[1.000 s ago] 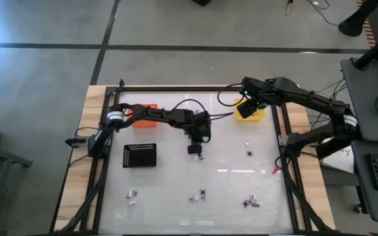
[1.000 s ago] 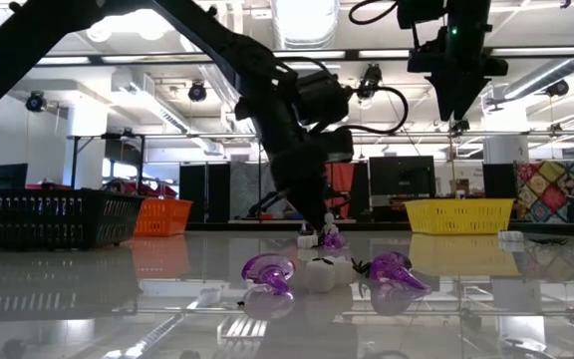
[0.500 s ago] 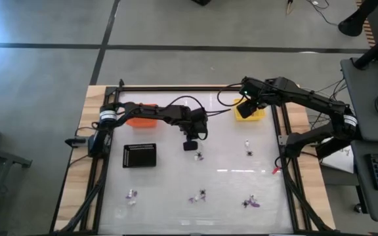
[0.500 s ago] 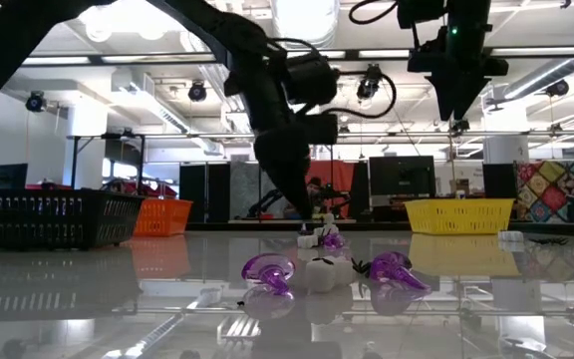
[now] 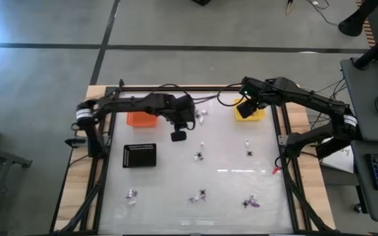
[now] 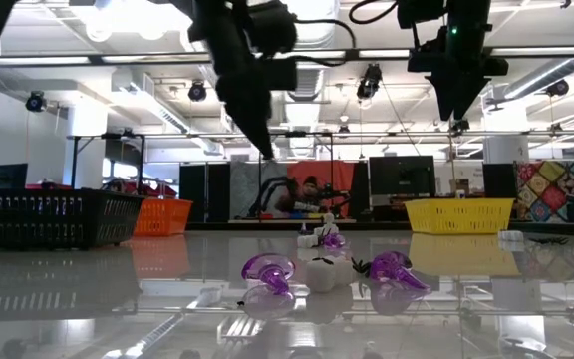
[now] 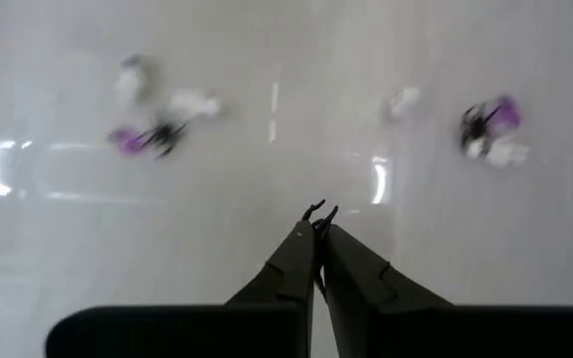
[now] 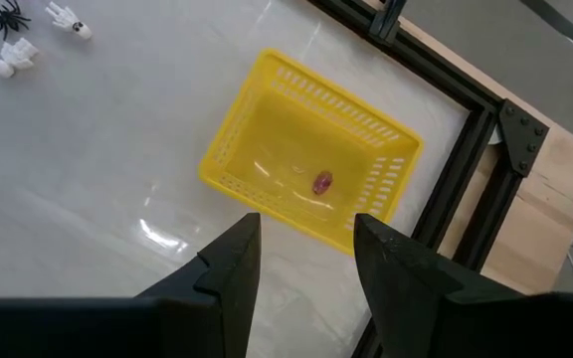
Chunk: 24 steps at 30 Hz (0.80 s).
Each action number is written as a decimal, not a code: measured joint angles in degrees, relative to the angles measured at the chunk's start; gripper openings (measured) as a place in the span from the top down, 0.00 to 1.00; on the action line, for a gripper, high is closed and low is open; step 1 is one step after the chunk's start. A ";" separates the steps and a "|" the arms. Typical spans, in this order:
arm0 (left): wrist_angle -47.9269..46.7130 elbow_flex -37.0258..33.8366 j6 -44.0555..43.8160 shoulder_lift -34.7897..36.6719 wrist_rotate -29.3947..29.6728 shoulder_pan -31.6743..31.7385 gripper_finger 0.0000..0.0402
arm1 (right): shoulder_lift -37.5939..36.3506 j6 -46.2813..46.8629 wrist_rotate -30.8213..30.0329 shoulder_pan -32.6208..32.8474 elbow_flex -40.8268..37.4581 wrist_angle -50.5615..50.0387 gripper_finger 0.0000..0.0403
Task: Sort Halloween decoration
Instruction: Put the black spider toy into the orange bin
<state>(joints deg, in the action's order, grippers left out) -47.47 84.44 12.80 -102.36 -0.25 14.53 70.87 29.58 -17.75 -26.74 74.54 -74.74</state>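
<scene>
Tiny white, black and purple trinkets lie scattered on the white table: a group in the middle (image 5: 199,156), some at the right (image 5: 249,147), and several along the near edge (image 5: 199,195). In the low view, purple and white ones lie close by (image 6: 322,271). My left gripper (image 5: 178,136) hangs above the table between the orange tray (image 5: 140,118) and the middle group, shut on a tiny black trinket (image 7: 315,211). My right gripper (image 8: 306,249) is open and empty above the yellow tray (image 8: 306,159), which holds one orange-brown trinket (image 8: 322,182). My left gripper pinches the black trinket between its two fingertips. Only thin black legs (image 7: 311,208) stick out past the tips. The fingers point down at the table, and the trinket is lifted clear of it.
A black tray (image 5: 140,155) stands near the left side, in front of the orange one. White trinkets and a black spider (image 8: 8,20) lie left of the yellow tray. A dark frame (image 5: 284,131) runs round the table.
My left gripper has risen from the middle group of trinkets and gone toward the table's left and far side, toward the orange tray, fingers shut. The rest of that group stays on the table.
</scene>
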 joint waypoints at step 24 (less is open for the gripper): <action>5.01 -33.81 1.51 23.88 1.29 23.43 1.00 | 1.79 3.85 9.24 0.00 0.00 0.24 0.62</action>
<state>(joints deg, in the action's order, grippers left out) -42.46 50.62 14.31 -78.48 1.04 37.96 72.66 33.43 -8.51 -26.74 74.54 -74.50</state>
